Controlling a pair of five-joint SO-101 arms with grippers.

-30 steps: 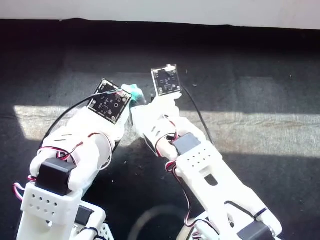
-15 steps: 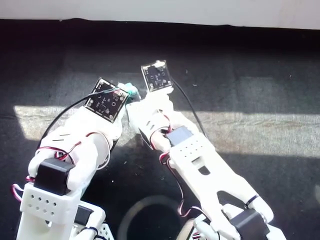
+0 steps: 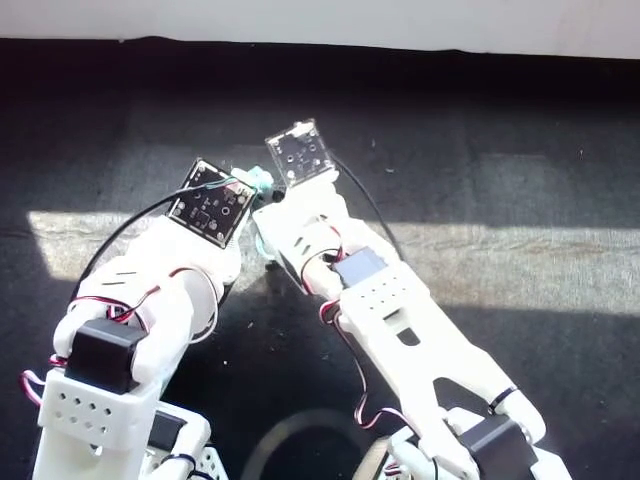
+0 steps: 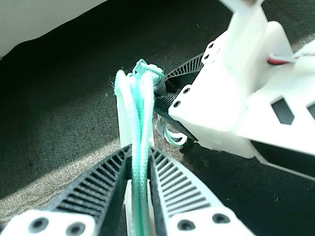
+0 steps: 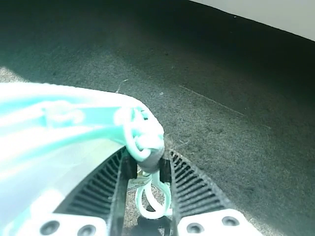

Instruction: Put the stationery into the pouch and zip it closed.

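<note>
High view: two arms, one pouch (image 3: 259, 181). Left arm (image 3: 150, 300) and right arm (image 3: 400, 310) side by side over dark cloth (image 3: 520, 200), wrists nearly touching. Only a teal scrap of pouch showing between the wrists.

Left wrist view: one pouch (image 4: 134, 108), standing on edge, off the cloth. Left gripper (image 4: 139, 162) with jaws almost together, clamped on the pouch's seam. Just beside its far end, the right gripper (image 4: 170, 88), one zip pull (image 4: 173, 138) hanging by it.

Right wrist view: right gripper (image 5: 147, 164) with jaws narrowed to a slit, pinched on the zip pull (image 5: 149, 153) at the pouch's (image 5: 54, 132) corner. One pale ring (image 5: 147, 202) dangling from the pull between the fingers (image 5: 192, 189).
</note>
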